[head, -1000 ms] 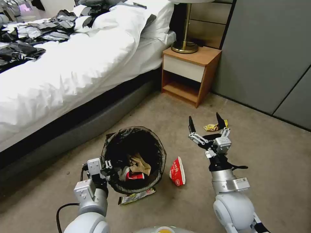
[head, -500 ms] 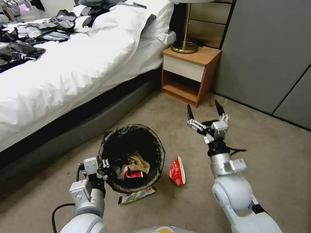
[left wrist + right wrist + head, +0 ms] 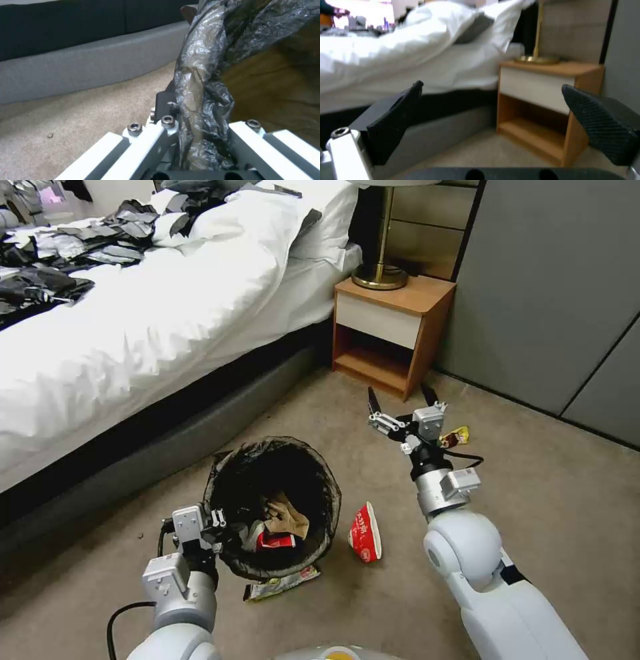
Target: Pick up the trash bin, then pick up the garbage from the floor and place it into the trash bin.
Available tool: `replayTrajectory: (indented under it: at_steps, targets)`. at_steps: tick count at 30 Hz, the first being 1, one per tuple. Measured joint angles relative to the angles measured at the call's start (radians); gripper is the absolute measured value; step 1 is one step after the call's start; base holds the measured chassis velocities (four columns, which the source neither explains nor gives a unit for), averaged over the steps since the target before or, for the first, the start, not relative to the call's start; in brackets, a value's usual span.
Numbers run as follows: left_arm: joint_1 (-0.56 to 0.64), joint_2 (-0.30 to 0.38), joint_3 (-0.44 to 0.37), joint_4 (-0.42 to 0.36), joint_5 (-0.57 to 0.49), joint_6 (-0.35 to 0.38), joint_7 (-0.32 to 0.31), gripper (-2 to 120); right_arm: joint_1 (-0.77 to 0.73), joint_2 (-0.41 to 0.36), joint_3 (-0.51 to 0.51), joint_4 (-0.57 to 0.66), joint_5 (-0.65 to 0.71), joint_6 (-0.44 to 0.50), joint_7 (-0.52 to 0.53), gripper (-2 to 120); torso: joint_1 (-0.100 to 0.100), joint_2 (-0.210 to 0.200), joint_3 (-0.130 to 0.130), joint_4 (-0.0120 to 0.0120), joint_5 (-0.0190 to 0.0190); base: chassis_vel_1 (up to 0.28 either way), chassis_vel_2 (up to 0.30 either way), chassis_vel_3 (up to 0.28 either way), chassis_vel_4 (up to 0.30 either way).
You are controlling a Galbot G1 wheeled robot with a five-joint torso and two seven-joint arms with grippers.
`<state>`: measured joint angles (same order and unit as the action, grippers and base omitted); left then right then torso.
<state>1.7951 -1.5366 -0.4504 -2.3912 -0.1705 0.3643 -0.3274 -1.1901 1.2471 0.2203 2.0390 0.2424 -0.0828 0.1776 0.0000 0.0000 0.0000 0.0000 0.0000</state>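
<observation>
Black-lined trash bin (image 3: pixel 273 507): held up off the carpet beside the bed (image 3: pixel 133 333), holding a brown paper scrap and a red wrapper. Left claw (image 3: pixel 223 527): closed on the bin's left rim, the crinkled bag pinched between its fingers (image 3: pixel 165 105). Right claw (image 3: pixel 399 403): raised in front of the nightstand (image 3: pixel 390 330), fingers (image 3: pixel 600 122) spread wide, holding nothing. Garbage on the floor: red-and-white wrapper (image 3: pixel 364 532) just beside the bin; flat wrapper (image 3: pixel 280 583) at the bin's near edge; yellow wrapper (image 3: pixel 457 436) beside the right wrist.
</observation>
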Motion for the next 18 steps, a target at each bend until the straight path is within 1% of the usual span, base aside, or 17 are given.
replayTrajectory:
  at_steps: [2, 3, 4, 7, 8, 11, 18]
  targets:
    - [0.000, 0.000, 0.000, 0.000, 0.000, 0.000, 0.000, 1, 0.000, -0.002, 0.000, -0.006, 0.011, -0.047, -0.015, 100, 0.000, 0.000, 0.000, 0.0000, 0.0000, 0.000, 0.000, 0.000, 0.000]
    - [-0.001, 0.001, 0.000, 0.000, 0.000, 0.000, 0.000, 1, -0.004, -0.004, 0.001, -0.009, 0.014, -0.091, -0.022, 100, 0.000, 0.000, 0.000, 0.0000, 0.0000, 0.000, 0.000, 0.000, 0.000]
    - [-0.001, 0.001, 0.000, 0.000, 0.000, 0.000, 0.000, 1, -0.004, -0.004, 0.001, -0.009, 0.014, -0.091, -0.022, 100, 0.000, 0.000, 0.000, 0.0000, 0.0000, 0.000, 0.000, 0.000, 0.000]
    - [-0.005, 0.002, -0.003, 0.003, -0.004, 0.000, 0.000, 1, -0.017, -0.006, 0.003, -0.020, 0.014, -0.170, -0.033, 100, 0.000, 0.000, 0.000, -0.0001, 0.0000, 0.000, 0.000, 0.000, 0.000]
    - [-0.005, 0.002, -0.003, 0.003, -0.004, 0.000, 0.000, 1, -0.017, -0.006, 0.003, -0.020, 0.014, -0.170, -0.033, 100, 0.000, 0.000, 0.000, -0.0001, 0.0000, 0.000, 0.000, 0.000, 0.000]
    - [-0.010, 0.004, -0.003, 0.008, -0.007, 0.000, 0.000, 1, -0.026, -0.007, 0.003, -0.038, 0.015, -0.227, -0.033, 100, 0.000, 0.000, 0.000, 0.0000, 0.0000, 0.000, 0.000, 0.000, 0.000]
    - [-0.013, 0.006, 0.000, 0.013, -0.009, 0.000, 0.001, 1, -0.029, -0.019, -0.003, -0.077, 0.023, -0.270, -0.027, 100, 0.000, 0.000, 0.000, 0.0000, 0.0000, 0.000, 0.000, 0.000, 0.000]
